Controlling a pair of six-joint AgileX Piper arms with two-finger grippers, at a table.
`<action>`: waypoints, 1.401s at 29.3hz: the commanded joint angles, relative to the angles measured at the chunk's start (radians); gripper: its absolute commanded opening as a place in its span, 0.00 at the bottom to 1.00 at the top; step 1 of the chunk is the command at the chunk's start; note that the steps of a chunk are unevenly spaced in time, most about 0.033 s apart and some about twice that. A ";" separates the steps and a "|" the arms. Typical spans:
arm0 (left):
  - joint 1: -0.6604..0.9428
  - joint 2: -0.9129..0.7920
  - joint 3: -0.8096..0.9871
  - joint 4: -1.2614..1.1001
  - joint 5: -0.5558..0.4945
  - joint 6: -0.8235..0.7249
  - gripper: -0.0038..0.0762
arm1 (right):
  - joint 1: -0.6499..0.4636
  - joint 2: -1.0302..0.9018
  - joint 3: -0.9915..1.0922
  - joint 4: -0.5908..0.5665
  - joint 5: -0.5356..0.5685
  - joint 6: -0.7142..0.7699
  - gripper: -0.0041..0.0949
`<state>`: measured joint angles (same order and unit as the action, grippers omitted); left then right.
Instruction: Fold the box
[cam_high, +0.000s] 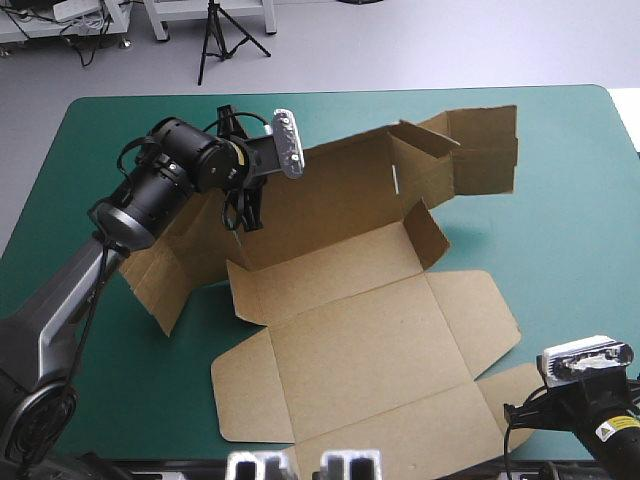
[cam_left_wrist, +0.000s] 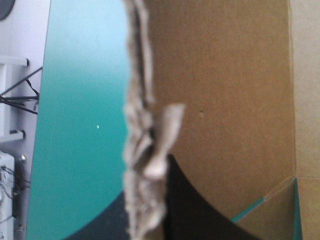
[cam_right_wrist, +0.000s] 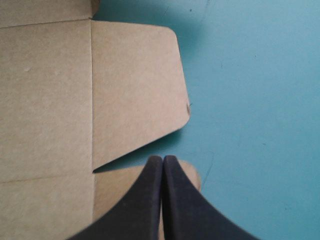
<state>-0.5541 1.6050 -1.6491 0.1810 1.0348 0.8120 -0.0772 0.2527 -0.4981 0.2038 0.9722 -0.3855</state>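
Centrally on the teal-green cover (cam_high: 560, 130) lies the brown box (cam_high: 370, 330), partly raised. The left gripper (cam_high: 247, 218) pinches its upright wall edge. The right gripper (cam_right_wrist: 163, 162), fingers together and empty, hovers over a near flap. The board looks light, stiff and easily creased, best held by its edges.

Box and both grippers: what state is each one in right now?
box: partly folded, left and far walls raised, near panels lying flat.
left gripper: shut on the box, clamping a raised wall's edge.
right gripper: shut, holding nothing, over the box's near right corner.
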 joint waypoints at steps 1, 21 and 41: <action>-0.096 -0.046 -0.031 0.078 -0.120 0.018 0.04 | 0.003 0.036 -0.048 0.018 -0.040 0.002 0.02; -0.410 -0.048 0.336 0.973 -0.340 -0.771 0.04 | 0.003 0.430 -0.607 0.032 -0.036 0.046 0.03; -0.517 -0.048 0.518 1.423 -0.157 -1.322 0.04 | 0.003 1.189 -1.238 0.197 0.183 -0.047 0.02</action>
<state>-1.0628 1.6038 -1.1084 1.5346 0.8197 -0.4746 -0.0772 1.4010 -1.6764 0.3467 1.1696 -0.4052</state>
